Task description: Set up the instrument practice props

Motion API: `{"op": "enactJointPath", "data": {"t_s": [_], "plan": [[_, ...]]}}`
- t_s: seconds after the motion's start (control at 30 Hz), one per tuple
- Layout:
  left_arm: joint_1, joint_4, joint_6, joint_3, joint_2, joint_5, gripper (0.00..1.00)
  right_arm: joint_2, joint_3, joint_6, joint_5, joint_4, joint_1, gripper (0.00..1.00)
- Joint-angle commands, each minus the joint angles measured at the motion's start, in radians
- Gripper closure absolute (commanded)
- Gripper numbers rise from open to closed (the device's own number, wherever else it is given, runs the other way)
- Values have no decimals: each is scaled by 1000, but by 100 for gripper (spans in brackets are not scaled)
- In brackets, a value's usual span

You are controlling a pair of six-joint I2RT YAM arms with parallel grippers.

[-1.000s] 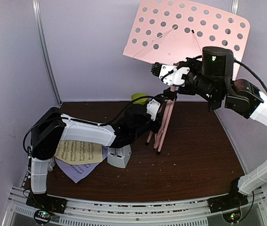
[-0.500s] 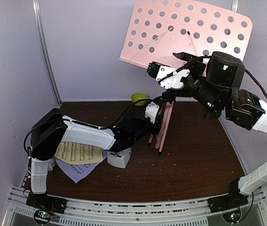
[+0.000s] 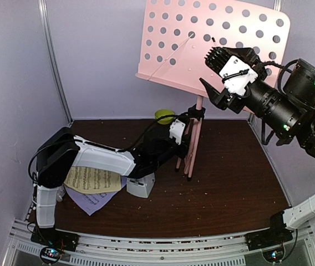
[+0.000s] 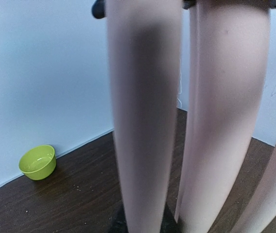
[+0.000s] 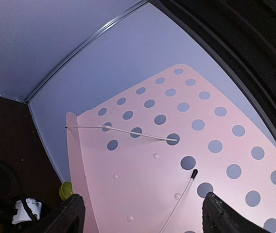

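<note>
The pink music stand has its perforated desk (image 3: 213,44) high at the back, and its legs (image 3: 192,149) are folded together on the table. My left gripper (image 3: 183,141) is shut on one pink leg (image 4: 145,121), and the legs fill the left wrist view. My right gripper (image 3: 222,78) hangs open in front of the desk (image 5: 177,160), apart from it, with nothing between its fingertips (image 5: 72,216). The yellow sheet (image 3: 94,179) lies on the lavender sheet (image 3: 92,201) at the left. The pale-grey metronome (image 3: 141,186) stands beside them under my left arm.
A lime-green bowl (image 3: 164,115) sits by the back wall, left of the stand, and shows as the bowl (image 4: 37,161) in the left wrist view. Two thin wire page holders (image 5: 123,132) lie across the desk. Walls close in on three sides.
My right gripper has opened, let go of the desk and drawn back up and to the right. The desk now stands slightly further left and more upright. The left arm has held still.
</note>
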Motion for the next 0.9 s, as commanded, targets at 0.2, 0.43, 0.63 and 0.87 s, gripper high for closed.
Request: {"op": "enactJointPath", "data": {"t_s": [0.2, 0.43, 0.63, 0.87], "plan": [[33, -45, -45, -23, -2, 9, 100, -57, -68, 362, -49, -179, 122, 17], [35, -49, -58, -27, -3, 14, 100, -212, -421, 685, -48, -41, 123, 22], [36, -59, -55, -25, -6, 13, 100, -328, -680, 984, -53, 38, 18, 35], [36, -66, -55, -25, -11, 9, 100, -324, -857, 1178, -229, 169, -275, 49]]}}
